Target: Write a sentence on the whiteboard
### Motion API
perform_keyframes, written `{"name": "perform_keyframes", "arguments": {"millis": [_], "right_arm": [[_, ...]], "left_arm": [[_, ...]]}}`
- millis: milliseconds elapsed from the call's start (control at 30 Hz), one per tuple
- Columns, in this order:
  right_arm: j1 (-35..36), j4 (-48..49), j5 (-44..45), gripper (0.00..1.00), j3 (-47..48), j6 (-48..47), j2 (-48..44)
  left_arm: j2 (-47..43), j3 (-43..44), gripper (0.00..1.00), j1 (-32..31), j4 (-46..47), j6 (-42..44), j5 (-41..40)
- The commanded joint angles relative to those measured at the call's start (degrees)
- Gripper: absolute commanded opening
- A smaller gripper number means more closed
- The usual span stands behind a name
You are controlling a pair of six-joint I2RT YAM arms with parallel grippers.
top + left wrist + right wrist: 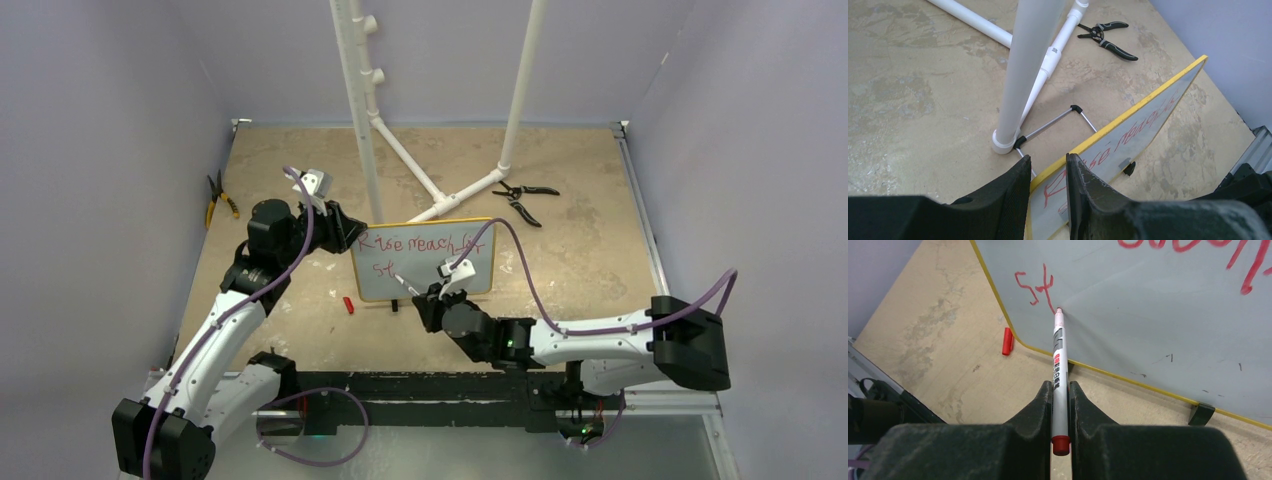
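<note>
Board: the board stands upright in the middle of the table, on black feet, just in front of the white pipes.
Left gripper: the left gripper pinches the board's left edge, 1 finger on each side.
Right gripper: the right gripper squeezes a pen; the pen tip touches the board.
Table: tan and blotchy. A red cap lies near the board's lower left corner. Black pliers lie behind the board, and yellow pliers lie far left.
Room: pale purple walls on 3 sides.
Words: red words in 2 lines. The top one reads about "Rise reach for", and the one below reads "St". The pen tip sits at the foot of the "t".
Pen label: red marks, too small to read.
</note>
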Motion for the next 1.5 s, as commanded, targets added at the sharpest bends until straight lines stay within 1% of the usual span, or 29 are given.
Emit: {"name": "perform_keyframes", "arguments": {"millis": [0,133,600,833,1100,1233,1467], "right_arm": [[-0.09,2.52,2.01,0.0,0.03,-2.07,-4.75],[-0.1,1.85,1.14,0.0,-1.05,-1.31,-5.98],[-0.6,-2.13,5.29,0.0,0.33,1.7,-4.13],[-1.16,-0.18,5.65,0.0,0.23,-0.43,-3.98],[-1.41,4.06,2.78,0.0,0.63,-4.68,-2.78],[-1.42,3.12,1.5,0.0,0.78,-3.87,-1.4],[-1.4,-0.4,1.08,0.0,-0.12,-0.73,-1.6]], "left_arm": [[-0.79,-0.49,0.3,0.04,-0.15,-0.46,0.61],[-0.79,-0.5,0.3,0.04,-0.15,-0.45,0.59],[-0.7,-0.45,0.3,0.04,-0.25,-0.48,0.59],[-0.57,-0.5,0.3,0.04,-0.28,-0.39,0.5],[-0.51,-0.38,0.3,0.04,-0.22,-0.4,0.41],[-0.48,-0.42,0.3,0.04,-0.24,-0.37,0.46],[-0.35,-0.4,0.3,0.04,-0.15,-0.37,0.67]]}}
